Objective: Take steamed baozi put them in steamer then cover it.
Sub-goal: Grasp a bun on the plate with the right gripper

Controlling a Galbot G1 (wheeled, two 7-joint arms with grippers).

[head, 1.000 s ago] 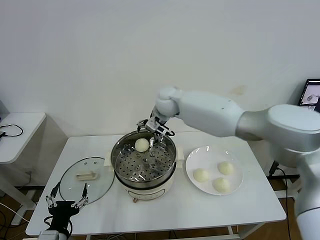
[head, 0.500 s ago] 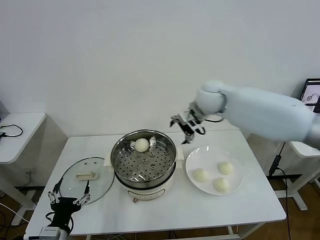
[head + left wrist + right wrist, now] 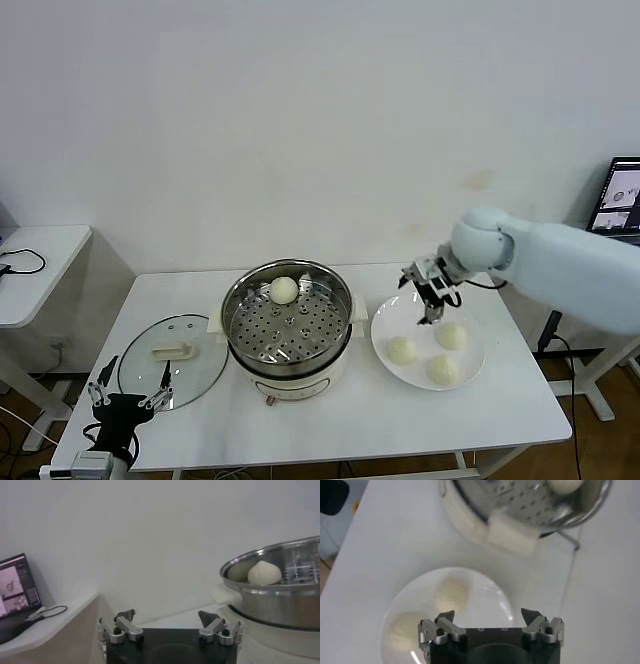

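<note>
Left gripper (image 3: 128, 402) parked high over the table's (image 3: 330, 420) near edge, fingers spread, empty. Lid (image 3: 172, 358) flat beside the steamer (image 3: 287, 325). One bun (image 3: 284, 290) on its tray; three buns (image 3: 402, 350) on the plate (image 3: 385, 370). Right gripper (image 3: 430, 292) spread, empty, above the plate.

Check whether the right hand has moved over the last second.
Yes. The right hand, open and empty, has swung from over the steamer's far rim, beside the bun inside, rightward to above the plate.
</note>
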